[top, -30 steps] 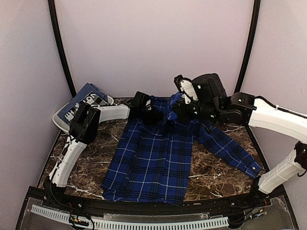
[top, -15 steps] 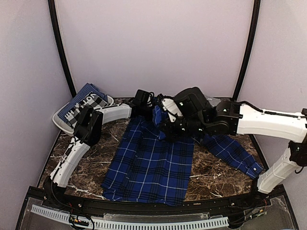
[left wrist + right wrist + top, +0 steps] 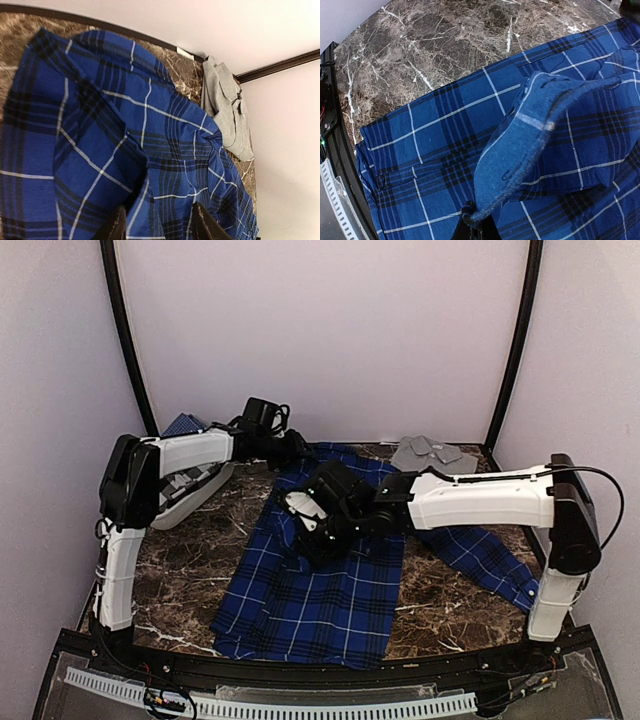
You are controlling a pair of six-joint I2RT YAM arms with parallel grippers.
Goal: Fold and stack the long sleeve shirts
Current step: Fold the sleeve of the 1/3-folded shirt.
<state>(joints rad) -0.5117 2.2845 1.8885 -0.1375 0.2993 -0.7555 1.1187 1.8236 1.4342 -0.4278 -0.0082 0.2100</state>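
Observation:
The royal-blue and black plaid shirt (image 3: 320,580) lies spread on the marble table (image 3: 190,560), with one sleeve (image 3: 490,555) trailing to the right. My right gripper (image 3: 312,530) hangs over the shirt's upper body, shut on the other sleeve's cuff (image 3: 530,135), which drapes up from the jaws (image 3: 477,222). My left gripper (image 3: 297,448) is at the shirt's back left edge near the collar. In the left wrist view its fingers (image 3: 202,225) stand apart above the plaid cloth (image 3: 100,150) with nothing held. The grey shirt (image 3: 430,452) lies folded at the back right corner (image 3: 227,115).
A white basket (image 3: 195,490) holding blue-and-white cloth (image 3: 180,425) sits at the back left, under the left arm. Black frame posts rise at both back corners. A black rail (image 3: 300,675) runs along the table's near edge.
My right gripper has carried the sleeve cuff from the back right leftward over the shirt's body. The left gripper has opened, let go of the shirt and drawn back toward the far left.

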